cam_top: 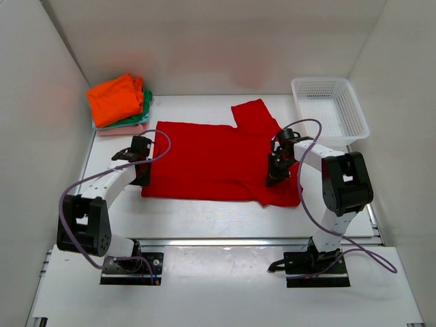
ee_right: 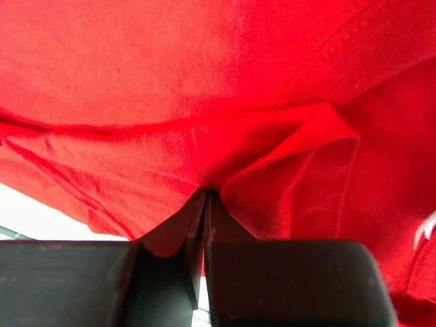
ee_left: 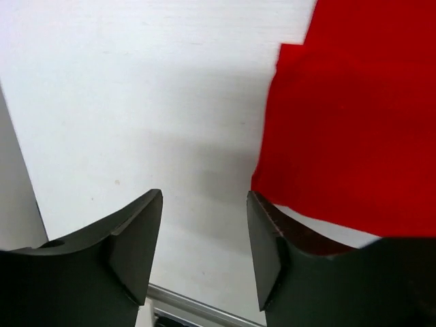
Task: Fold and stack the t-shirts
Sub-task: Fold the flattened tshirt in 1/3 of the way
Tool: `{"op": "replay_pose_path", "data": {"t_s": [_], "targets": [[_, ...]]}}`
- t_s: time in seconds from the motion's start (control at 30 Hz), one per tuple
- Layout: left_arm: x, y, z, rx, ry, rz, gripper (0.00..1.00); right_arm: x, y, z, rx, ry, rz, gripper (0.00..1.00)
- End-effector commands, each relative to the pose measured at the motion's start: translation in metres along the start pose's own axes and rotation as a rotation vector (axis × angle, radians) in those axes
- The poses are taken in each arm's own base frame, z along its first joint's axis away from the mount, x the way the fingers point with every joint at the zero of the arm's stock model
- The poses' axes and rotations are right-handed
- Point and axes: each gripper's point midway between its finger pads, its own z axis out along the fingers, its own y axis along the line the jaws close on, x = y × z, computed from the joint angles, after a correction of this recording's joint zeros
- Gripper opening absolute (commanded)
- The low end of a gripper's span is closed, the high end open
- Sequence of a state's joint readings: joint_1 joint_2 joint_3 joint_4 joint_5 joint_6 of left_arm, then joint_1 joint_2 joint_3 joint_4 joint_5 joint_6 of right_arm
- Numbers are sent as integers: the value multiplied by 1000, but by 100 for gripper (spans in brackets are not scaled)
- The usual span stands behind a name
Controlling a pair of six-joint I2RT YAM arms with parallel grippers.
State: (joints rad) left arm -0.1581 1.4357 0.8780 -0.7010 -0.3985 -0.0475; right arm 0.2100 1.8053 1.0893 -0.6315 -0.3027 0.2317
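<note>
Left tool (ee_left: pixel 204 204) part open and empty over the bench (ee_left: pixel 136 88), beside the red shirt (cam_top: pixel 204 153); right tool (ee_right: pixel 206 201) closed, pinching its fold.

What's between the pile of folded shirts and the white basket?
The top view shows mostly bare table, with one sleeve of the red shirt poking into that stretch, nearer the basket.

Even, diffuse light from above fills the overhead view. The white table (cam_top: pixel 204 221) reads bright, with a faint sheen near 6 o'clock and soft grey shadows under the arms. The bright red cloth t-shirt (cam_top: pixel 204 160) is so saturated that its folds flatten. In the left wrist view a broad soft shadow crosses the centre, and the left arm's dark fingers (ee_left: pixel 133 245) at 6 o'clock are blurred. In the right wrist view, stitching at 1 o'clock is crisp, while the right arm's black fingers (ee_right: pixel 286 279) are out of focus.
</note>
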Motion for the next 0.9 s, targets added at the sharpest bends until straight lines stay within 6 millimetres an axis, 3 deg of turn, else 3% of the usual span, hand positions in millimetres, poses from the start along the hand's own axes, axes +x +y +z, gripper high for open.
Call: {"op": "replay_pose_path", "data": {"t_s": [0.0, 0.1, 0.13, 0.2, 0.23, 0.3, 0.4, 0.47, 0.57, 0.67, 0.8, 0.87], "targets": [[-16, 23, -30, -58, -91, -75, 66, 28, -59, 13, 281, 105, 23, 2], [-26, 24, -41, -21, -134, -119, 67, 14, -54, -7, 307, 77, 22, 13], [-38, 22, -51, -6, -172, -144, 66, 7, -50, -18, 316, 41, 13, 16], [-67, 2, -70, 114, -235, -155, 62, -17, -39, -45, 326, -60, 8, 24], [-73, -6, -73, 152, -245, -172, 58, -17, -37, -49, 339, -55, 6, 25], [-96, -39, -93, 294, -280, -200, 54, -37, -15, -73, 310, -143, -5, 28], [-112, -80, -92, 411, -265, -212, 50, -53, 0, -86, 298, -199, 5, 29], [-114, -104, -77, 438, -228, -217, 47, -58, 4, -84, 272, -202, 21, 29], [-102, -139, -56, 475, -163, -192, 45, -54, 0, -71, 283, -153, 58, 29], [-84, -159, -40, 478, -105, -178, 45, -43, -3, -52, 318, -122, 58, 30], [-50, -155, -11, 403, -11, -221, 46, -14, 0, -24, 332, -86, 50, 27], [-30, -150, -4, 373, 53, -244, 50, 11, -2, -13, 335, -36, 56, 27]]}}
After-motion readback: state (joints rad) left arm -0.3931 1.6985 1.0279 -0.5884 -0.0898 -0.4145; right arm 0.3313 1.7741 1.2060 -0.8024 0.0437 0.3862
